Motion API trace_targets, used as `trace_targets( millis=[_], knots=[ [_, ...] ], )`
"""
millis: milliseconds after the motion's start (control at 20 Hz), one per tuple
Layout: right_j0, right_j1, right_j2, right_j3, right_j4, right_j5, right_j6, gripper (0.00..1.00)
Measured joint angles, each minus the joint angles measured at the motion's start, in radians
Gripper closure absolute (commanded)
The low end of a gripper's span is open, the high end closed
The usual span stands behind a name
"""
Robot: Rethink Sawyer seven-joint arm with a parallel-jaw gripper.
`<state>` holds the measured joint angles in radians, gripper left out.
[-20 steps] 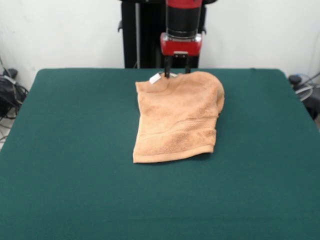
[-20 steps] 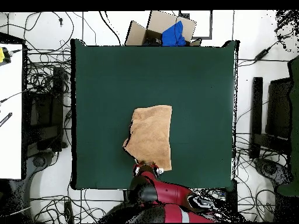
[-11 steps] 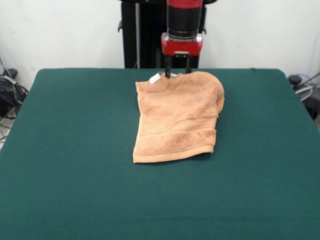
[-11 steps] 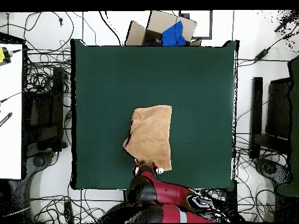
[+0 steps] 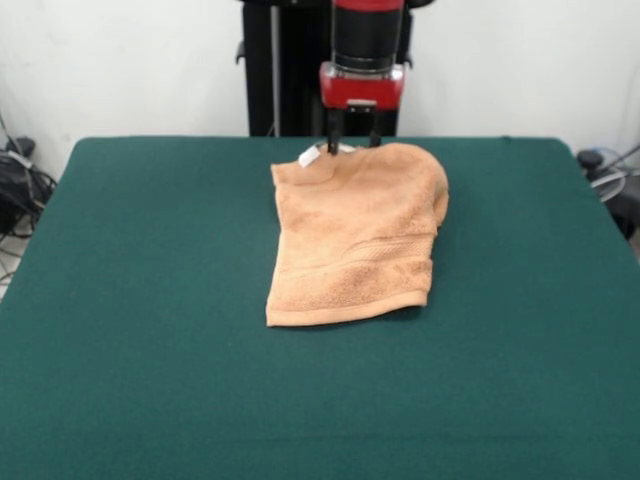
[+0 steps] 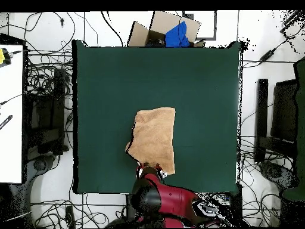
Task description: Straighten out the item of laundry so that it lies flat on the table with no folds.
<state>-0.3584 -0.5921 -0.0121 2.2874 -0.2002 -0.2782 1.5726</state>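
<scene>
The towel (image 5: 355,232) lies on the far half of the table (image 5: 150,350), near the middle of its width, folded over on itself: a doubled layer with a woven band near its front edge, a rounded bulge at the far right corner, and small white tags (image 5: 311,157) at the far left corner. In the overhead view the towel (image 6: 153,140) sits just ahead of the arm's red wrist. The gripper (image 5: 351,138) hangs at the towel's far edge, just beside the tags, its two dark fingers apart with a gap showing between them; whether their tips pinch the hem or merely touch it cannot be told. Against the pictures from a second and half a second ago, the towel has not shifted at all; only the red wrist sits very slightly higher. This suggests that the gripper is rising off the edge without carrying cloth, so the fold is untouched and the spreading-out has yet to begin.
</scene>
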Motion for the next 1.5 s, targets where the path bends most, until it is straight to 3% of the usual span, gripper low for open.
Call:
trace_targets(
  millis=[700,1500],
  knots=[
    [-0.017,-0.171,0.008,0.001,0.010,0.111,0.000,0.00],
    [-0.007,-0.126,0.013,-0.016,0.034,0.111,0.000,0.00]
  ],
)
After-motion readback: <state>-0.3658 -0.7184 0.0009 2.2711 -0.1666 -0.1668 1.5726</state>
